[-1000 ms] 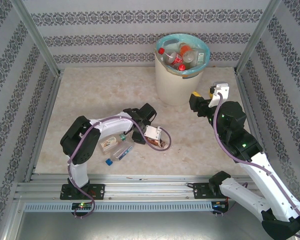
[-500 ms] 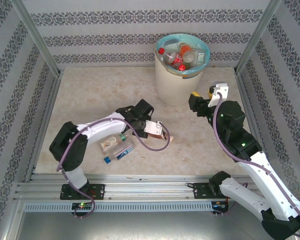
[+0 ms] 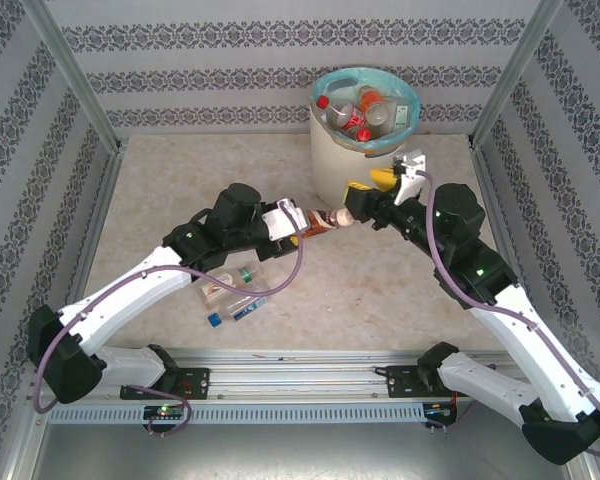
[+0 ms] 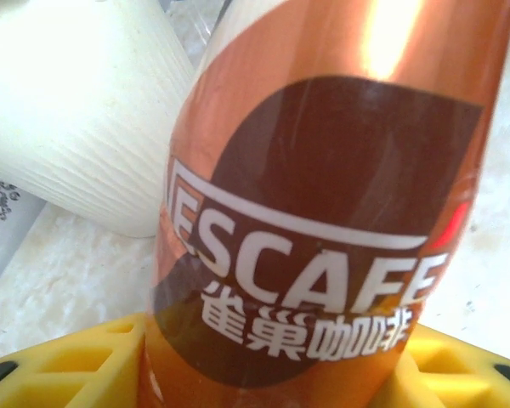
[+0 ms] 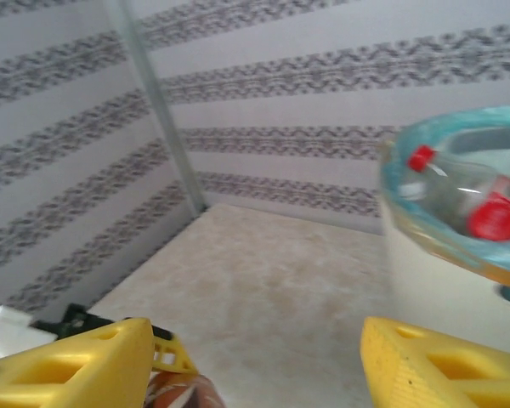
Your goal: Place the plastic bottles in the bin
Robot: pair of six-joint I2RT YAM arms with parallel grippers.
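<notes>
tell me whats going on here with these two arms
The left arm's jaws are shut on a brown-and-orange Nescafe plastic bottle, held out beside the cream-white round bin with the blue-green liner. Its cap end points into the right arm's open jaws, so it looks like a handover. Several plastic bottles already lie in the bin. A green-capped bottle and a blue-capped bottle lie on the marbled table.

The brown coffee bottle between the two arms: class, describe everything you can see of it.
The coffee bottle is slim, with a glossy orange-and-brown Nescafe label carrying white lettering and a pale cap. It is held tilted above the table, gripped at its base end by the left gripper, cap pointing at the open right gripper, just in front of the bin.
</notes>
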